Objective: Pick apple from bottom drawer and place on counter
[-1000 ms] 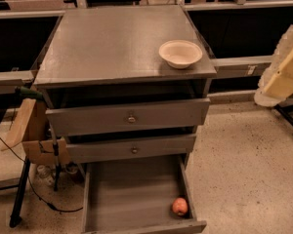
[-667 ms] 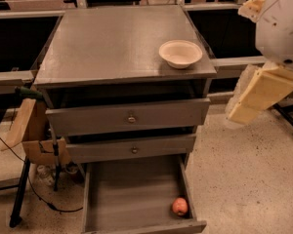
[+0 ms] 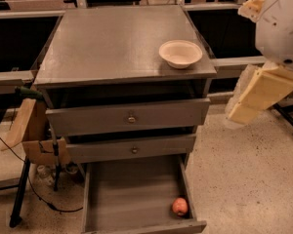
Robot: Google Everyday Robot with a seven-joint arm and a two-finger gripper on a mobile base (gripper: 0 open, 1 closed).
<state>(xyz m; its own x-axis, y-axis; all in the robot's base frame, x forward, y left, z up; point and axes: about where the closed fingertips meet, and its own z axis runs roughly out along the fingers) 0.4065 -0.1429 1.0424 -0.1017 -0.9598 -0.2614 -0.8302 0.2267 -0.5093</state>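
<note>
Camera view: the small round red-orange apple (image 3: 179, 206) lies in the front right corner of the open grey metal bottom drawer (image 3: 132, 196). The cream-coloured end effector (image 3: 240, 112) hangs right of the flat grey counter (image 3: 112, 38), well apart from the apple; it is open.

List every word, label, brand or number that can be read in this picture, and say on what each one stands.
None: no text can be read anywhere.
The counter, the bowl, the upper drawers, the bottom drawer and the apple show no print.
The gripper, which hangs to the right of the cabinet above the floor, bears no mark.
</note>
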